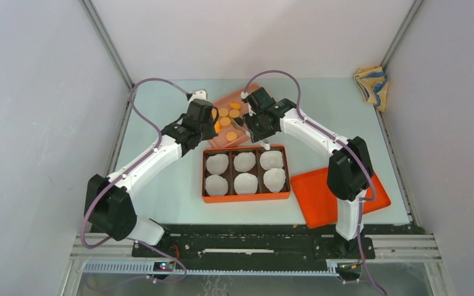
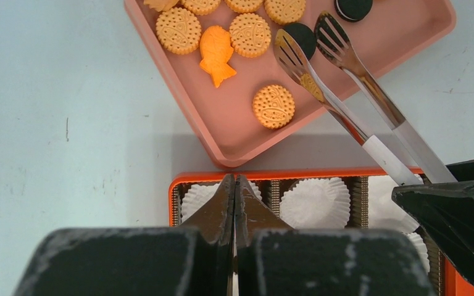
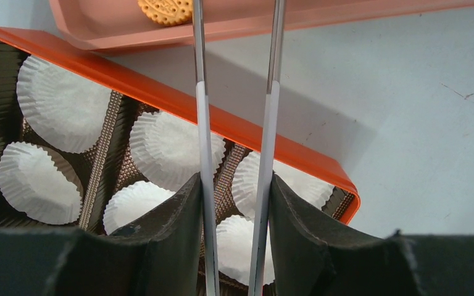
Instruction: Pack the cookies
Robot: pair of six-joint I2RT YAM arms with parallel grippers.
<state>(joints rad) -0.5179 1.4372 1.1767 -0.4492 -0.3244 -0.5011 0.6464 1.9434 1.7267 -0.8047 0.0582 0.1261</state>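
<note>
Closest in, an orange box with six white paper cups, all empty. No cookie packed yet, by the look of it.

Just past the box, the two grippers. Left gripper: fingers pressed tight together, nothing between. Right gripper: clamped on the handles of metal tongs, one finger on each side.

Further out, the tongs reaching long and straight from the right gripper, over the far rim of the box and into a pink tray. Tong tips a little apart.

In the tray, the cookies: mostly round and orange, two shaped like a fish, two black. All lying flat, none lifted.

Between the tong tips, or just under them, a black cookie. Touching or hovering above? Cannot tell. Likely the one to grab.

So, a job for the right arm, with the tool lined up. Next, probably a squeeze, a lift, then a pull back toward the box along the line of the tongs. Left gripper close by too, but no help without a tool.
</note>
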